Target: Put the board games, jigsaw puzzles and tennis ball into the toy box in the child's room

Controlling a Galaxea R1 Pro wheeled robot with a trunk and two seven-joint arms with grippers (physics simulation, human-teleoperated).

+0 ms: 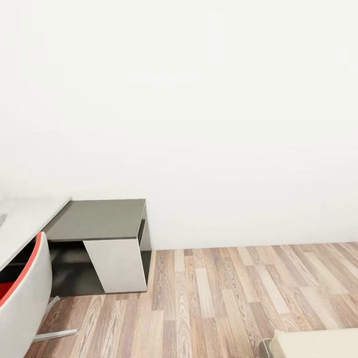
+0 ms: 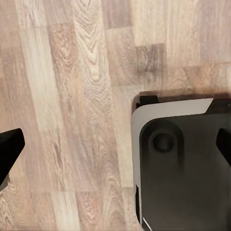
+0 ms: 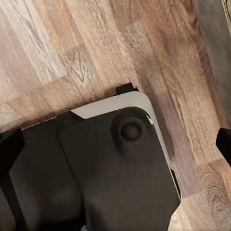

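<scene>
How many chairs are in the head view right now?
1: the red-and-white swivel chair at the lower left, in front of the table beside its dark shelf section. It is partly cut off by the frame edge.

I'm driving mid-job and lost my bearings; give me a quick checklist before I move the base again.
1. Left gripper empty: ok, fingertips wide apart over bare wood floor, nothing between them.
2. Right gripper empty: ok, open, only the robot's dark base below it.
3. Table located: ok, pale desk and its dark grey shelf section sit at the head view's left.
4. Toy box and toys sighted: not ok, none on the stretch of table in sight.
5. Obstacle near the table: not ok, red-and-white chair stands in front of it.
6. Bed located: cannot tell, a cream corner at lower right may be it.
</scene>
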